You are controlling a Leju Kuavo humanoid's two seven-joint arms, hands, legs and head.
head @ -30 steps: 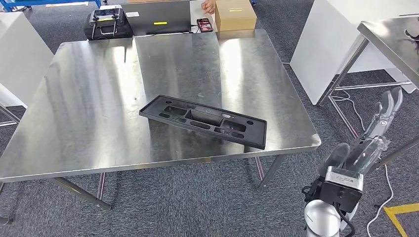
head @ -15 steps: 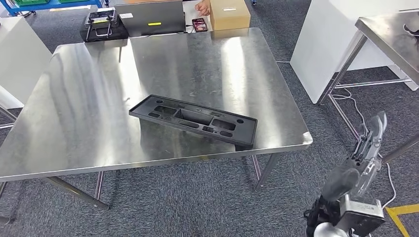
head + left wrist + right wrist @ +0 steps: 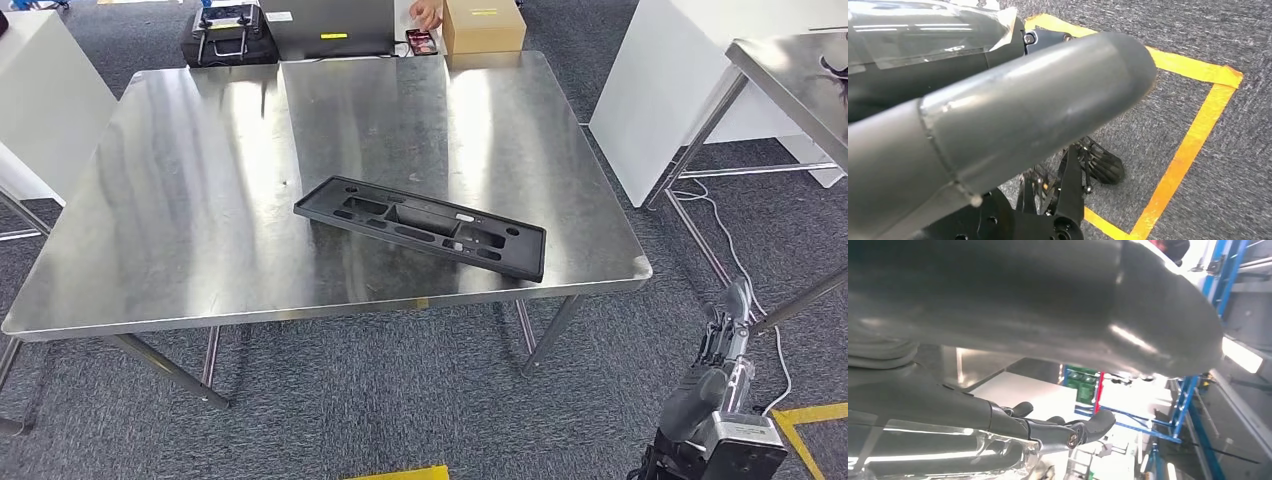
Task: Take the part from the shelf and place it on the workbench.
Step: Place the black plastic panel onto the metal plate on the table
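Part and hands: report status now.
Right hand empty, fingers apart, low beside workbench. Left hand holds nothing, hangs over floor. Part flat on workbench near front edge. Nothing in the way.

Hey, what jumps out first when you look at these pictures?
A long black plastic part lies flat on the shiny steel workbench, near its front right corner. The robot's right hand hangs low beside the bench, holding nothing. At the far edge, a person's hand rests beside a cardboard box.

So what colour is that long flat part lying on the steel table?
Black, matte plastic part; clearest in the head view.
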